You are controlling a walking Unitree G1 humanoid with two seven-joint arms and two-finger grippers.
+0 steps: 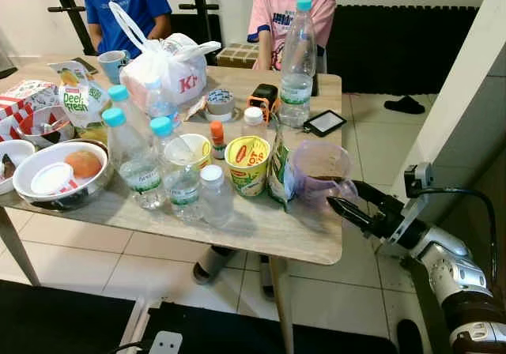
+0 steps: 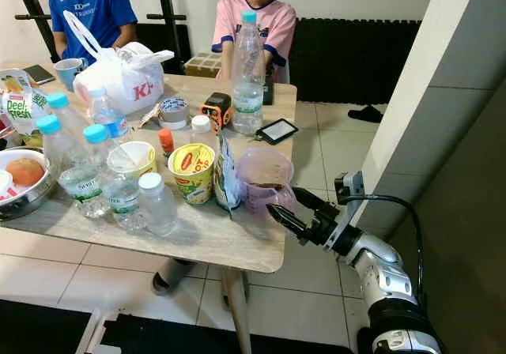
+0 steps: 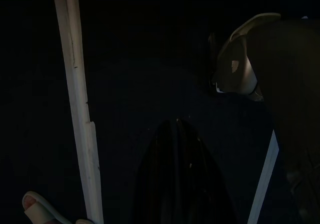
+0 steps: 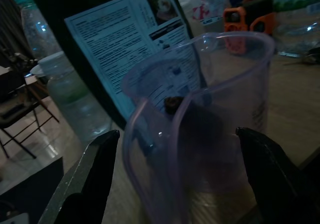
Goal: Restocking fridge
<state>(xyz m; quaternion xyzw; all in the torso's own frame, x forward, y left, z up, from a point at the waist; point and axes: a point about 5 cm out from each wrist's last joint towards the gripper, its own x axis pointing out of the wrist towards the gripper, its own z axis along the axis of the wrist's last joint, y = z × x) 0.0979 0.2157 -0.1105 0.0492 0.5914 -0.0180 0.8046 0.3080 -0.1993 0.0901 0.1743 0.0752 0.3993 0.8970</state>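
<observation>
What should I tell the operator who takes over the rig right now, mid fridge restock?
Right gripper: open, fingers either side of the handle of the purple plastic jug at the table's near right corner, not yet closed on it.
Left gripper: idle, in the dark below the table.
Still on the table: jug, water bottles, yellow noodle cup, foil pouch, tall bottle, white bag.
Done: nothing lifted yet.
Left: close on the jug's handle, carry it to the fridge, then the rest. Two people sit at the far side.
</observation>
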